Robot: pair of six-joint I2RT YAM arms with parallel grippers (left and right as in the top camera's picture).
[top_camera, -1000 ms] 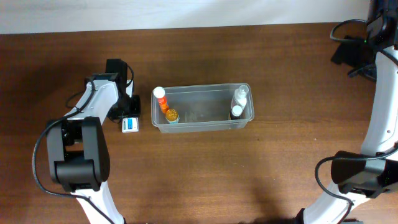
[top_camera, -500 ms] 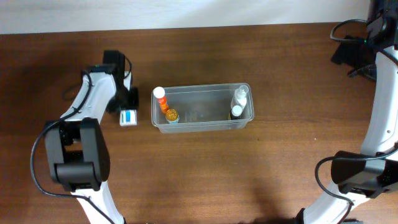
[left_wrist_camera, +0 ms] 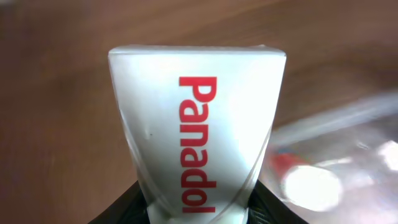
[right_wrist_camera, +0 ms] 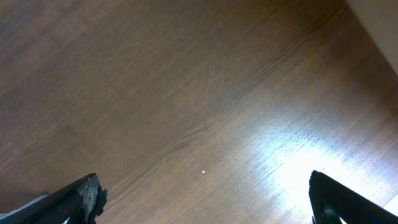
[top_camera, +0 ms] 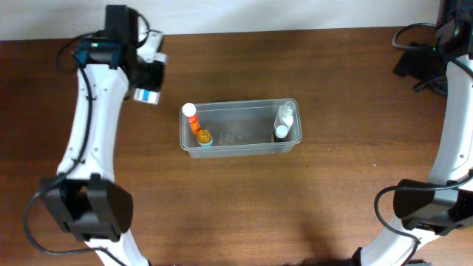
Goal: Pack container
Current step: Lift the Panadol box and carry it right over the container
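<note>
The left gripper is clamped on the white box at one end only, w/ the box at approx. 10 o'clock from the clear tub, which sits mid-way across the table; the right gripper is spread wide and empty. Risk: that end-only grip may let the box tilt or slip en route. Also, bottles crowd the tub's 9 and 3 o'clock ends, so a drop off the free middle could knock one or catch the rim.

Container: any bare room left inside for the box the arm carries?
The box could go in the bare middle of the container, between the orange bottles at its left end and the white bottles at its right end. Both ends are crowded.
</note>
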